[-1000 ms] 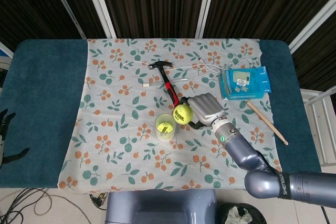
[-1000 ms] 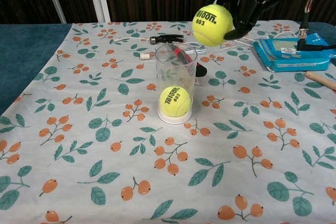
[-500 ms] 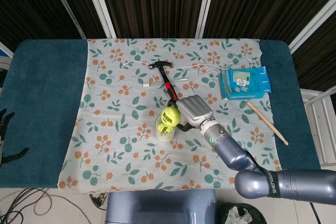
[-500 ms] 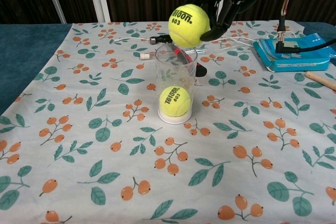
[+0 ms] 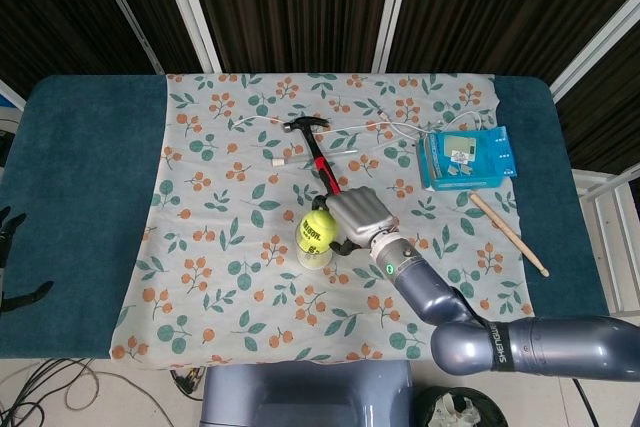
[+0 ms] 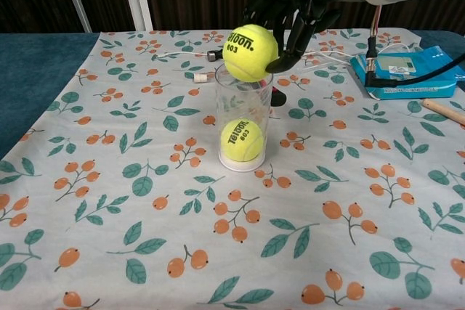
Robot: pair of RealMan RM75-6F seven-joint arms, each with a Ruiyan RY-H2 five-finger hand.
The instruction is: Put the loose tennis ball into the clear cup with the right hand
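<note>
My right hand (image 6: 298, 5) (image 5: 362, 215) grips a yellow tennis ball (image 6: 250, 52) (image 5: 318, 228) right over the mouth of the clear cup (image 6: 243, 125) (image 5: 312, 253). The ball's underside sits at the cup's rim. A second tennis ball (image 6: 241, 140) lies at the bottom of the cup. The cup stands upright near the middle of the floral cloth. My left hand (image 5: 10, 247) shows only at the far left edge of the head view, off the table, with its fingers apart and nothing in them.
A red-handled hammer (image 5: 317, 154) lies just behind the cup. A blue box (image 5: 465, 158) (image 6: 407, 70) with a white cable sits at the right, and a wooden stick (image 5: 508, 233) lies beside it. The floral cloth (image 6: 145, 215) covers the table.
My right hand has carried the ball leftward and down, from beside the cup to directly above its rim. The cup and the ball inside it have not moved.
</note>
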